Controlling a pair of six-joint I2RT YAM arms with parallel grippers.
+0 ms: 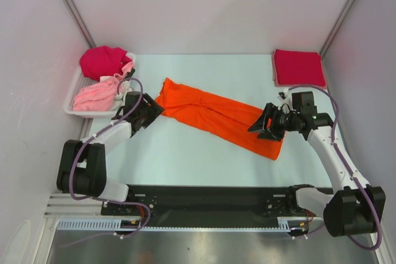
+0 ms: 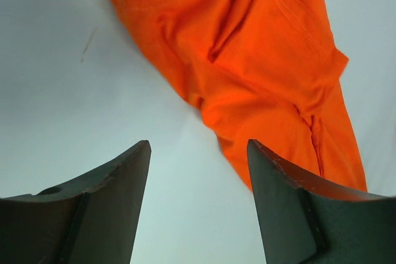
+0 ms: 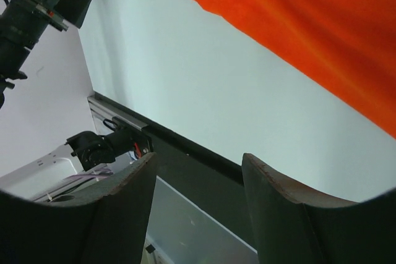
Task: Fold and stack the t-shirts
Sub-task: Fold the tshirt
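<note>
Orange shirt: we see the bright orange cloth t-shirt (image 1: pixel 216 115) lying on the pale table (image 1: pixel 204 159), gathered into a long narrow band, to the right of the white rectangular plastic tray (image 1: pixel 70 108).
Long axis: we read it as a diagonal. One end lies near the tray's right side, and the other runs away from the tray toward the near right. We cannot tell which end is the collar.
Left gripper: the left gripper (image 1: pixel 153 113) sits between the tray and the band's tray-side end. In its wrist view we find the jaws spread and empty, the cloth just ahead.
Right gripper: the right gripper (image 1: pixel 262 125) is at the band's end farthest from the tray. We see its jaws parted, gripping nothing.
In the tray: a crumpled crimson t-shirt (image 1: pixel 104 61) fills the far end, with a pale pink t-shirt (image 1: pixel 96 96) in the near part.
Across from the tray: we see a folded red t-shirt (image 1: pixel 299 67), a flat square at the table's far right, well apart from the tray.
</note>
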